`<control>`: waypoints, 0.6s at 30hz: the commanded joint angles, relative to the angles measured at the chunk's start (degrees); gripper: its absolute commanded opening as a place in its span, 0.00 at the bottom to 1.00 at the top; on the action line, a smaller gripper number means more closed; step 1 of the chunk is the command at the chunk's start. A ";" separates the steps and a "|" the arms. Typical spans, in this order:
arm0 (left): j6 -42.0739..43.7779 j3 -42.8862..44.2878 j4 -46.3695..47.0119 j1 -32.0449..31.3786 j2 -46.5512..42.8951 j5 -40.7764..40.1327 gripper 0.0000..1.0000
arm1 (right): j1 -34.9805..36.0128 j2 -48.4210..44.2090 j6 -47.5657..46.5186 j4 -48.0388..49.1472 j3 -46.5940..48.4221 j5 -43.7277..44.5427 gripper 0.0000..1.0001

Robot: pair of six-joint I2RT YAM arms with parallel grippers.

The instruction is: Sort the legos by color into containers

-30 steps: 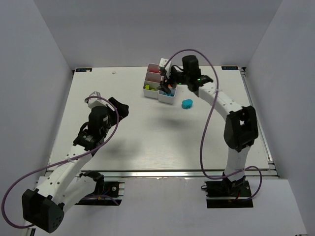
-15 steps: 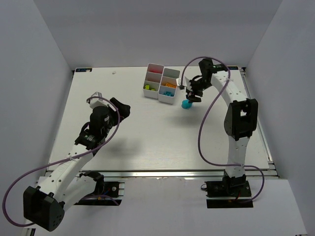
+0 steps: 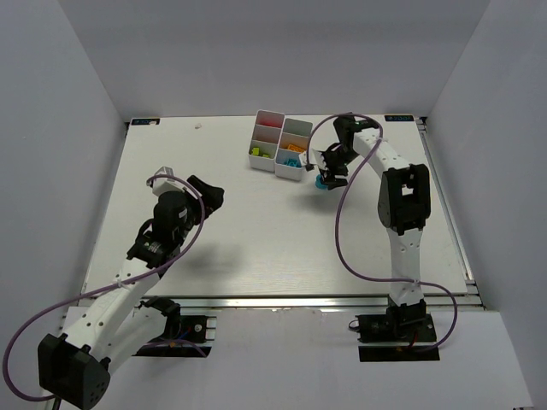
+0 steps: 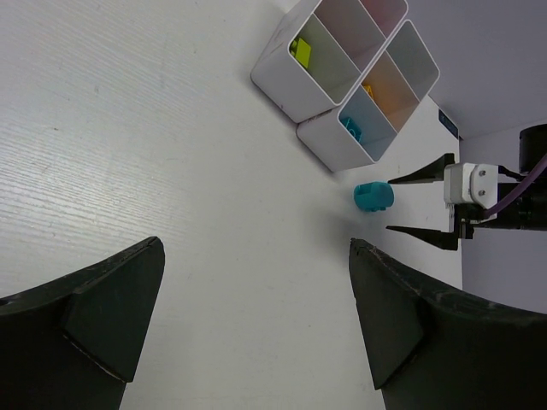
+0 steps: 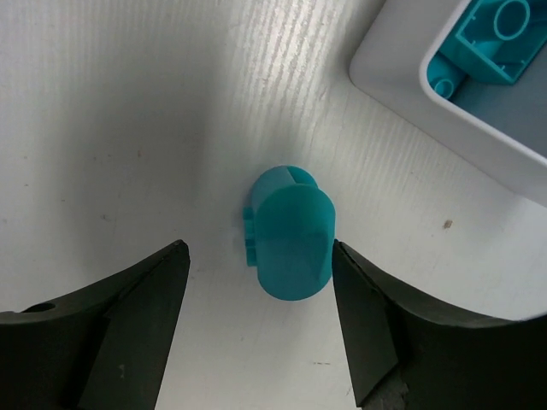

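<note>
The right gripper (image 5: 256, 252), jaws open, straddles the cyan rounded lego (image 5: 291, 235) lying on the table (image 3: 256, 231), just right of the containers (image 4: 291, 85). Closing off-centre could squirt its curved side away. The left gripper (image 4: 256, 248) hangs open, well left.

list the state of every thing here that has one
left tool, open, empty, above the table
right tool, open, fingers either side of the cyan lego
cyan lego, loose on the table, outside the containers
containers, open-top, several holding legos
</note>
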 commanded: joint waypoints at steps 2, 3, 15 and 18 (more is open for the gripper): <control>-0.47 -0.15 -0.84 0.15 -1.03 -0.61 0.98 | 0.01 -0.16 0.95 3.31 1.05 1.15 0.75; -0.47 -0.15 -0.75 0.15 -0.77 -0.53 0.98 | 0.09 -0.16 1.13 3.92 0.79 1.15 0.76; -0.46 -0.06 -1.54 0.15 -0.77 -0.96 0.98 | 1.59 4.41 1.13 3.40 3.42 2.91 0.77; -0.55 -0.06 -1.81 0.15 -1.21 -1.23 0.98 | 1.77 5.11 1.13 3.67 3.42 3.17 0.76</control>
